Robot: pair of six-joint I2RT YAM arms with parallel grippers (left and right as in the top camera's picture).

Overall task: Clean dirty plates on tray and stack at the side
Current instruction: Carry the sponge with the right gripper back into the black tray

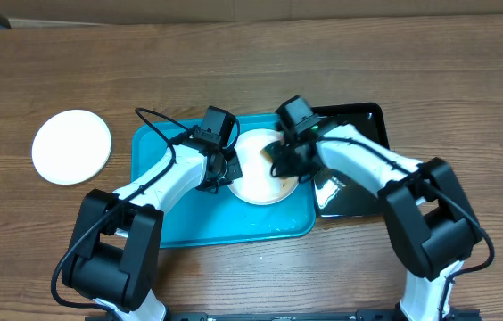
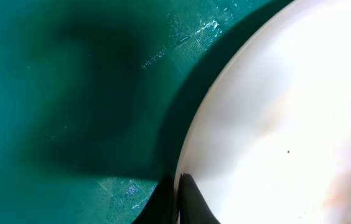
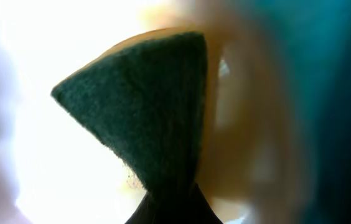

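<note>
- Your left gripper (image 1: 226,169) is closed thin on the left rim of the dirty plate (image 1: 256,183). In the left wrist view its jaws meet on that rim at the bottom of the frame (image 2: 178,200).
- Your right gripper (image 1: 284,160) is clamped on a dark green scouring pad (image 3: 150,124). The pad fans out from the fingers in a wedge, and its far end lies against the plate's face.
- The dirty plate (image 2: 275,124) sits on the tray (image 1: 189,223) toward the tray's far right corner, between your two grippers.
- You can see a brownish smear (image 1: 284,185) on the plate near its right edge, just by the pad.
- The tray's turquoise floor (image 2: 70,93) is wet and glinting beside the plate's rim.
- A second plate (image 1: 71,146), plain white, lies flat on the table (image 1: 412,53) near its left edge, well apart from the tray.
- A black tray (image 1: 363,120) lies against the turquoise tray's right edge, partly under your right arm.
</note>
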